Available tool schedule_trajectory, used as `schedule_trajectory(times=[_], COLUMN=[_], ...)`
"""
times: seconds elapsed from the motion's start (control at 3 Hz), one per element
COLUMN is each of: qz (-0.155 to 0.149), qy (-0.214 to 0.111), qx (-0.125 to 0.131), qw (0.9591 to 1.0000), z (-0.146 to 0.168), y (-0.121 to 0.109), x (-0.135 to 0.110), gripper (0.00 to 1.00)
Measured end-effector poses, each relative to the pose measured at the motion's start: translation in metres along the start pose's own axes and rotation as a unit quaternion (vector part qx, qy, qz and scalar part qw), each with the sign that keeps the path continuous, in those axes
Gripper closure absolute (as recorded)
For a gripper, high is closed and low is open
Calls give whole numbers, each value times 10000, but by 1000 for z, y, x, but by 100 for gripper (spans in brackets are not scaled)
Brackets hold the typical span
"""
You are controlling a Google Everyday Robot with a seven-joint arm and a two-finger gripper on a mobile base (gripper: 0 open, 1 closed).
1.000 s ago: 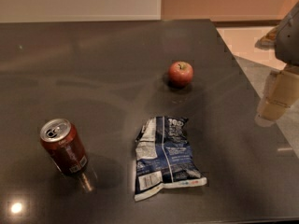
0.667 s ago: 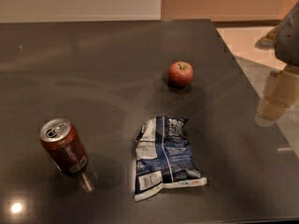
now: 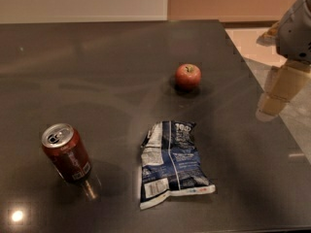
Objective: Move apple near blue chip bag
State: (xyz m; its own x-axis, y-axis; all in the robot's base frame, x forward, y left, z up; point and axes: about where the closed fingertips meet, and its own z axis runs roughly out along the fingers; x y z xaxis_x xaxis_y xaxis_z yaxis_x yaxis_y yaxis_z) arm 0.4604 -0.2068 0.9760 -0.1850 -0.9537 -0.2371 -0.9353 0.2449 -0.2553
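A small red apple [image 3: 188,75] with a short stem stands on the dark table [image 3: 97,72], right of centre. The blue chip bag [image 3: 171,162] lies flat nearer the front, a short gap below the apple and not touching it. My gripper [image 3: 281,90] hangs at the right edge of the view, over the table's right edge, well to the right of the apple and apart from both things.
A red soda can [image 3: 66,152] stands upright at the front left. The table's right edge runs diagonally past the gripper, with lighter floor [image 3: 252,42] beyond it. A wall stands behind the table's far edge.
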Motion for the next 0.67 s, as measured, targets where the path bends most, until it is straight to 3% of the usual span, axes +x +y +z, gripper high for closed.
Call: schedule_trajectory(times=[0.67], qz=[90], qy=[-742], qx=[-145], qw=[9971], z=[56], y=[-65], x=[-39], gripper=[0])
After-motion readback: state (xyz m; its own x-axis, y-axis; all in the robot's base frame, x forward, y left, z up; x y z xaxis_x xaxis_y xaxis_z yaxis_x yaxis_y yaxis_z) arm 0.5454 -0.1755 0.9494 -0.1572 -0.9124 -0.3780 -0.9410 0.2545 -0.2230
